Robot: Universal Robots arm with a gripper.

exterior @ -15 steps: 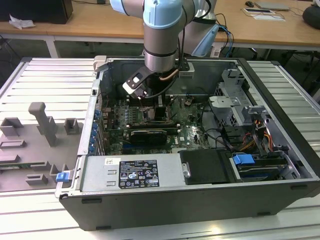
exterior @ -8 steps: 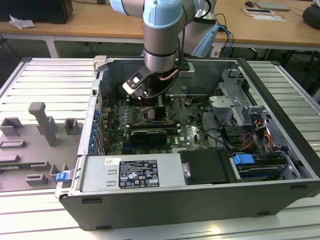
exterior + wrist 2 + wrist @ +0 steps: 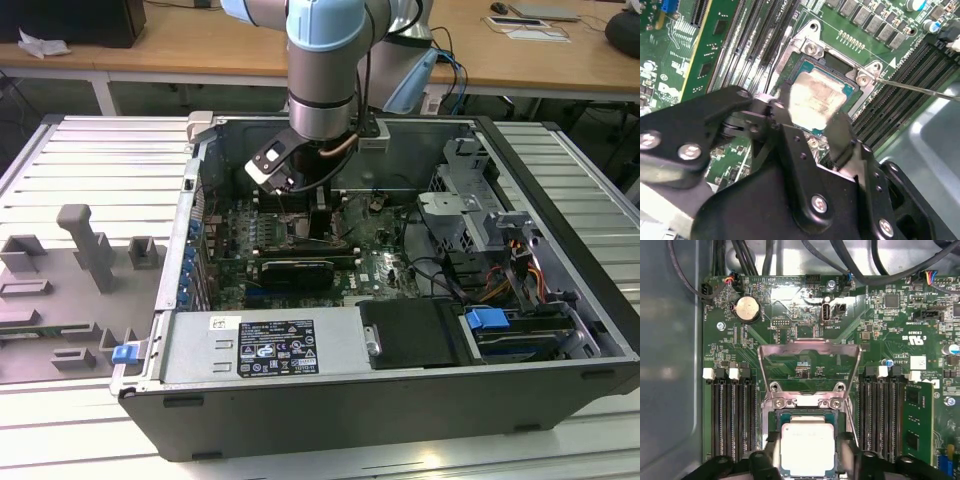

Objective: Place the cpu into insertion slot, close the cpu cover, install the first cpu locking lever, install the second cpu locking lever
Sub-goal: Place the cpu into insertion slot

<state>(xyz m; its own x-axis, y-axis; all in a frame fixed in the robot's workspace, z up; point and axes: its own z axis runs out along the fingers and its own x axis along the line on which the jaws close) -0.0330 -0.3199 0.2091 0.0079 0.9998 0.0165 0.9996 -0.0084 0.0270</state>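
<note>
The cpu [image 3: 807,447], a pale silver square with a teal-green rim, lies level at the insertion slot [image 3: 771,415]. I cannot tell whether it is fully seated. My gripper [image 3: 807,455] is open around the cpu, with one black finger [image 3: 840,131] beside each of two opposite edges. Beyond the slot the cpu cover [image 3: 810,343] stands swung open on its hinge, and green board shows through its window. A thin wire locking lever [image 3: 917,88] sticks out to one side, unlatched. In the exterior view the gripper [image 3: 305,215] reaches down into the open computer case.
Black memory slots [image 3: 732,415] run along both sides of the socket, with a memory card [image 3: 917,425] further out. A coin battery [image 3: 747,308] and cables lie past the cover. The power supply [image 3: 260,345] and drive cage [image 3: 480,215] crowd the case. Grey fixtures [image 3: 90,245] stand outside.
</note>
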